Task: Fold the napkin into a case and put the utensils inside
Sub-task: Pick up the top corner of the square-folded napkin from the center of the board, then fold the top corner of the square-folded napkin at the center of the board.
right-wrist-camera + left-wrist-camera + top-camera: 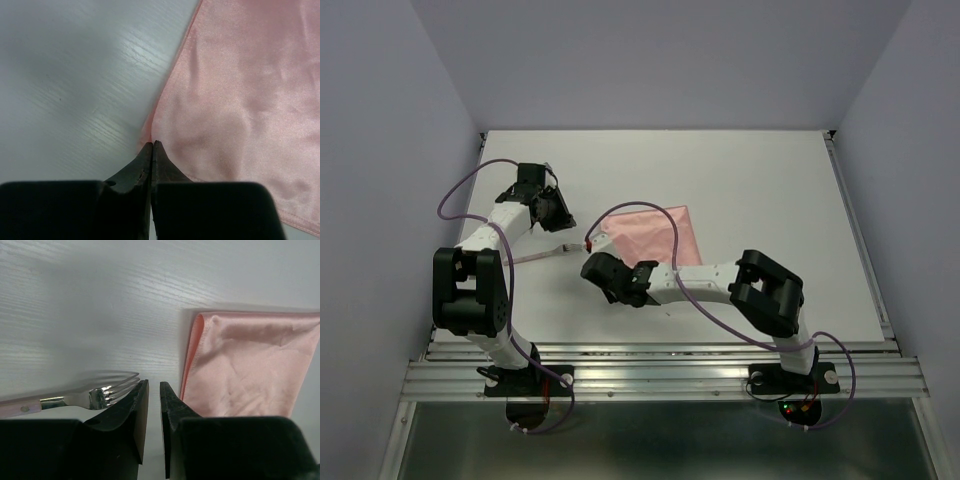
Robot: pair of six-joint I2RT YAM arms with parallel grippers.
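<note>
The left gripper (558, 210) hangs over the left half of the white table (740, 180), far of its own elbow; in the left wrist view its jaws stand a narrow slit apart with only bare tabletop between them, so the left gripper (154, 385) holds nothing. Just near and left of it lies a fork (545, 253), flat on the table, pale pinkish handle to the left and silvery tines to the right; in the left wrist view the tines of the fork (107, 392) end just beside the left finger, and whether they touch it cannot be told.

To the right of the fork, the right gripper (592, 252) reaches leftward across the middle of the table to the near-left corner of the napkin (655, 235); from the right wrist, the right gripper (152, 145) has its jaws pressed together with no gap, the tips meeting right on the corner of the napkin (240, 100), the cloth there seemingly pinched between them.

The salmon-pink napkin (250, 365) lies flat at the table's centre, a little right of both grippers; its far edge is a rounded fold, and faint wrinkles cross its surface.
</note>
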